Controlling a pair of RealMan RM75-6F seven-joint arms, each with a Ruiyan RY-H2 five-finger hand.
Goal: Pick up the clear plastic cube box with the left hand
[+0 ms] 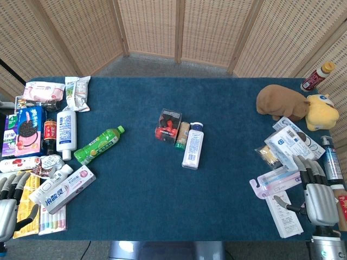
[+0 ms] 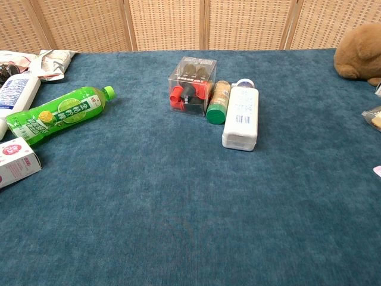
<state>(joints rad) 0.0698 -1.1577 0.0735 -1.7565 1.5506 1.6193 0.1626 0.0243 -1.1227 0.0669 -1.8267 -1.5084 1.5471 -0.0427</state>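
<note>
The clear plastic cube box stands near the middle of the blue table, with red and black pieces inside. A small green-capped jar lies against its right side. My left hand hovers at the table's front left corner, far from the box, its fingers apart and holding nothing. My right hand hovers at the front right, fingers spread over packets, empty. Neither hand shows in the chest view.
A white bottle lies right of the jar. A green drink bottle lies to the box's left. Packets, bottles and a toothpaste box crowd the left edge. Plush toys and packets fill the right.
</note>
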